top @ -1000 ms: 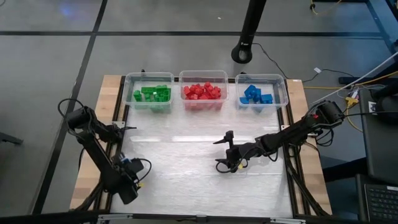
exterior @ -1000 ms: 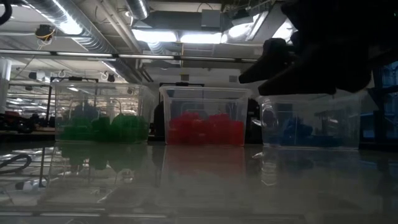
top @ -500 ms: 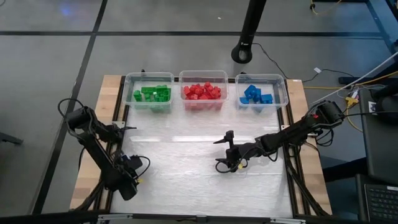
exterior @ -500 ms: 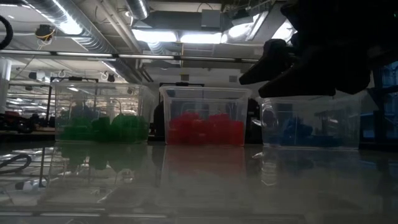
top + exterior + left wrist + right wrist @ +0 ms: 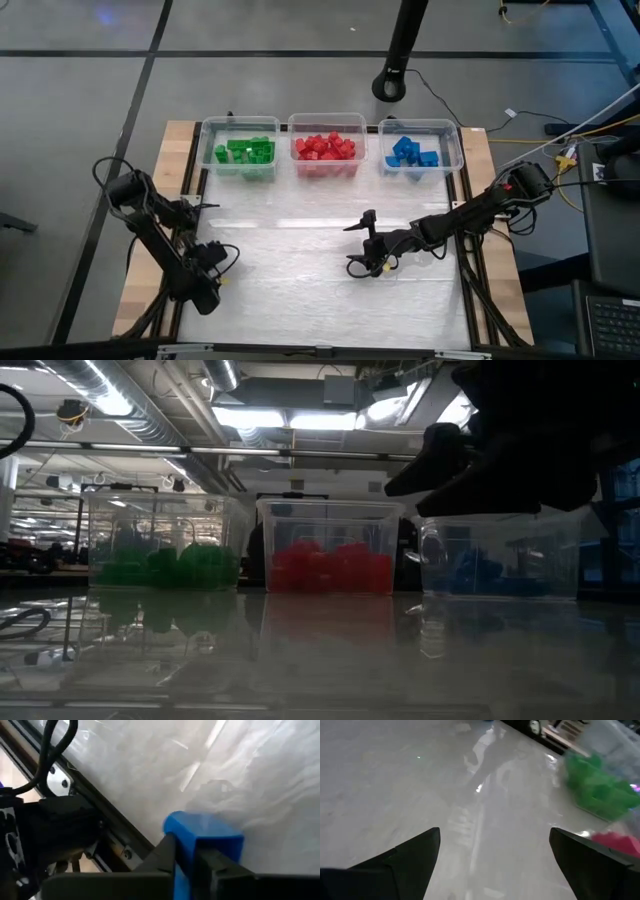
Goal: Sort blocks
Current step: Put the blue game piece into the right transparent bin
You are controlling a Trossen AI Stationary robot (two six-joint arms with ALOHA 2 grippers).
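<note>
From above, three clear bins along the table's (image 5: 300, 290) top edge hold green blocks (image 5: 244, 152) at left, red blocks (image 5: 324, 148) in the middle and blue blocks (image 5: 412, 153) at right, while the left gripper (image 5: 214, 252) sits lower left and the right gripper (image 5: 362, 243) spreads wide and empty at centre; level across the table, the same bins stand in a row; the left wrist view shows its fingers pinched shut on a blue block (image 5: 202, 840).

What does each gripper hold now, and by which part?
The left gripper pinches a blue block by its sides; the right gripper holds nothing.
</note>
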